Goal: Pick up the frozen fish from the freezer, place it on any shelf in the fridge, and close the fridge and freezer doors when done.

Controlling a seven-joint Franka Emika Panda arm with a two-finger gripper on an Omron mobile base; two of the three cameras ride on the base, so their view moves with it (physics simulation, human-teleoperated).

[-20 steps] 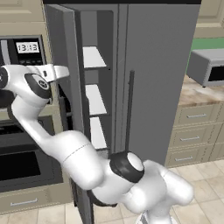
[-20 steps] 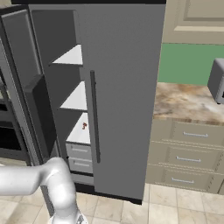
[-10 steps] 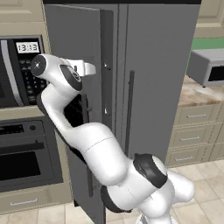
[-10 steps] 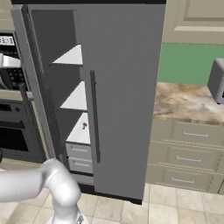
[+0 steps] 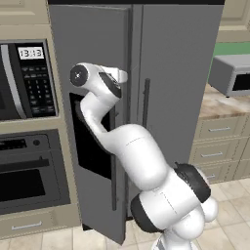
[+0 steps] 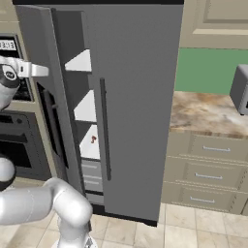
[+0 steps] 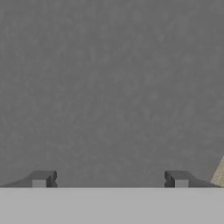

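Freezer door [image 6: 51, 92] still partly open, a wide gap left; jaws spread wide, seemingly against its face

We see our arm [image 5: 141, 161] as glossy white rounded segments with dark grey joint caps and dark fingertips [image 7: 41, 178].

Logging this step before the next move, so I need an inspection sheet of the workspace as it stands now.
Surface: beige tiled floor, nothing on it.
Job's things: narrow grey freezer door with black dispenser panel ajar; wide grey fridge door shut; small red item on a white freezer shelf, too small to identify.
Clutter: nothing seen.
Grippers: pincer open, empty, facing a plain grey surface.
Cables: nothing seen.
Surroundings: black wall microwave, oven below; marble counter with beige drawers.
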